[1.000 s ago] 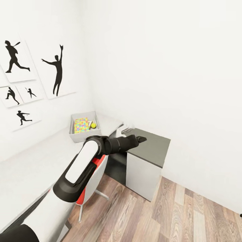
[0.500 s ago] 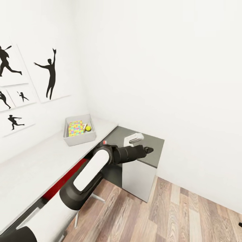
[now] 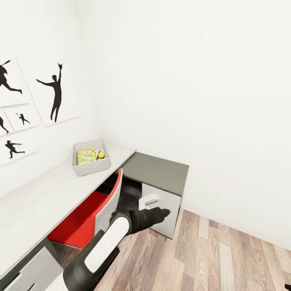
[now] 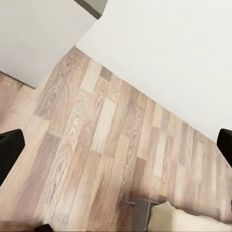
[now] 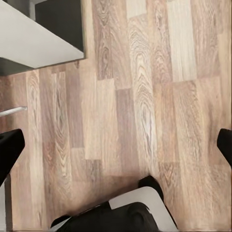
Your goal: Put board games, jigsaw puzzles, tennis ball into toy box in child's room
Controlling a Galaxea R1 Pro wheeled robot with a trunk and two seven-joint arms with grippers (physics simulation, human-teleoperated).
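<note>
while the toy box (image 3: 91, 161) sits on the white table (image 3: 44, 194) with a colourful jigsaw puzzle (image 3: 86, 155) and the tennis ball (image 3: 101, 155) inside it, the left gripper (image 3: 161, 213) hangs well below and in front of it, empty, beside the grey cabinet (image 3: 159, 182), over the wood floor (image 3: 210, 258). its fingers (image 4: 9, 150) stand spread wide. the right gripper (image 5: 116, 145) is likewise spread wide over floorboards.

Glossy black left arm (image 3: 121, 234) with white forearm panel
</note>
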